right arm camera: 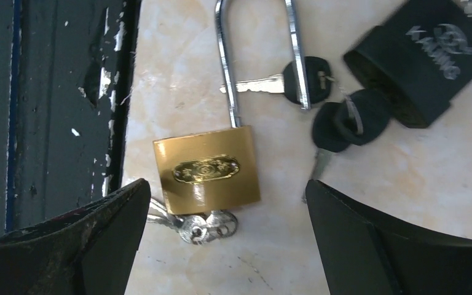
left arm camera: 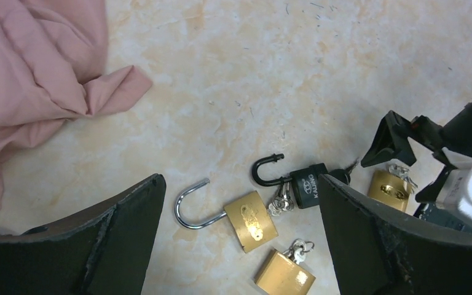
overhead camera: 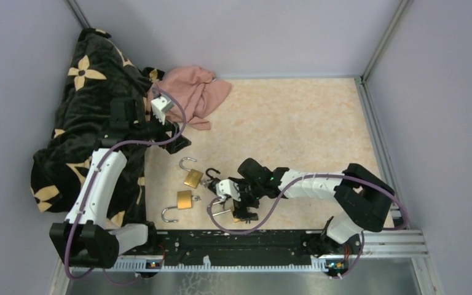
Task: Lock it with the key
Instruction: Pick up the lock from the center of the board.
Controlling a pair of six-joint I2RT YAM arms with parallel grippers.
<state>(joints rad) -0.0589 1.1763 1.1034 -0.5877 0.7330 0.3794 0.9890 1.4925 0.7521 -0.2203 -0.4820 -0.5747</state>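
And there's the brass padlock with the silver shackle, lying flat on the beige marbled tabletop close to the near edge, just beside the black base rail. Its shackle looks popped open, one leg ending short of the body, and a bunch of small silver keys sits at its bottom end. The right gripper hovers directly over it, fingers spread wide on either side, gripping nothing. Black-headed keys lie beside it, one of them crossing the shackle loop, and the black padlock is just beyond. Further out lie a second brass padlock and a third brass padlock, both with open shackles. The left gripper hangs above the table on their far side, fingers wide apart and empty. A pink cloth and a dark flower-patterned blanket are heaped at the far left.
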